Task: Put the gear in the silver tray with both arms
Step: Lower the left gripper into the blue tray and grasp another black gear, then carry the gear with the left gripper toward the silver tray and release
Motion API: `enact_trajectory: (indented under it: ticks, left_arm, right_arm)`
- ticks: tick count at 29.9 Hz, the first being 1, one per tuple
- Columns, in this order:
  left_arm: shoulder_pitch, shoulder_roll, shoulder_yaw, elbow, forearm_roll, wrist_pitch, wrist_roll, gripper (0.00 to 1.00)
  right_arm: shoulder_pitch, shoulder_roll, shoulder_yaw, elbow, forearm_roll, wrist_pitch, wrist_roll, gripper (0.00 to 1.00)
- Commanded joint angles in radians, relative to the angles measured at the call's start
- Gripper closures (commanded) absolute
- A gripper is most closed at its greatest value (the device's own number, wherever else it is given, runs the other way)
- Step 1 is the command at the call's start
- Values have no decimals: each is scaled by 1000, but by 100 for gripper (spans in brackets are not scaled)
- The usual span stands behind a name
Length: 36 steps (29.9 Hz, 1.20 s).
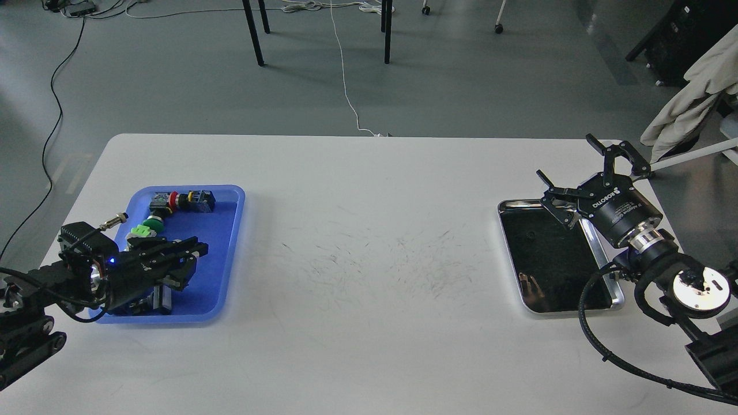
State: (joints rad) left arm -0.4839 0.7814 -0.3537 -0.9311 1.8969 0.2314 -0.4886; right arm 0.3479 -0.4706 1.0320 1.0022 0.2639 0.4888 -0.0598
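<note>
The silver tray (616, 300) lies at the right of the white table, its dark bottom bare. My right gripper (568, 162) is open and empty, hovering over the tray's far right corner. My left gripper (194, 257) is low inside the blue tray (228, 271) at the left, with its fingers closed together. I cannot see whether anything is pinched between them. No gear can be made out. A small grey part (161, 298) lies under the left gripper's body.
The blue tray's far end holds a red-and-black button switch (183, 200), a green-capped part (152, 222) and a light-green connector (140, 231). Table edges lie close to both arms. Chair legs and cables are on the floor beyond.
</note>
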Motion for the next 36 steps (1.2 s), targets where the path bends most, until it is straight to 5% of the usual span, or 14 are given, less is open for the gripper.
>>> enact_trajectory:
  ticks: [1,7,14,23,32,36]
  left_arm:
    - [-24,44,-2,-38,-2,-1,0,90]
    - [-103,101,-4,-188,-84,-17,10,89]
    - [-206,56,-13,-437,-176,-126,220,89]
    - [-226,-339,-1,-456,-148,-181,406,94]
    - [-213,-724,16,-204,16,-182,415,97]
    - [-213,-781,71,-79,27,-176,403,97]
  right_arm:
    - [0,0,0,1,-3,0,0,3]
    - [3,-5,0,1,-5,0,0,3]
    - [10,-14,0,3,-18,0,-2,3]
    - [26,-19,0,-1,-35,-3,-2,3]
    - [26,-19,2,-1,-55,-15,-2,3]
    - [26,-19,2,-1,-55,-16,-2,3]
